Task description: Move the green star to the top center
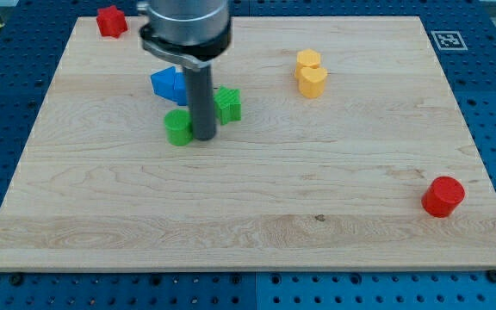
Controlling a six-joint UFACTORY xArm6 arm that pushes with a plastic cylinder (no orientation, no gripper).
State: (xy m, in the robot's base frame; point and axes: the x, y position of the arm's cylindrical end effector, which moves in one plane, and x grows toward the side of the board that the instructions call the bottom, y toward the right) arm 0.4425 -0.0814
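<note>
The green star (227,104) lies on the wooden board (257,215), left of centre in the upper half. My tip (204,136) stands on the board just below and left of the star, touching or nearly touching it. A second green block (178,127), rounded, sits right against the tip's left side. The rod hides part of the star's left edge.
A blue block (169,83) lies just above the green pair. A red star-like block (110,21) sits at the top left corner. Two yellow blocks (310,72) touch each other right of centre at the top. A red cylinder (443,196) stands at the lower right.
</note>
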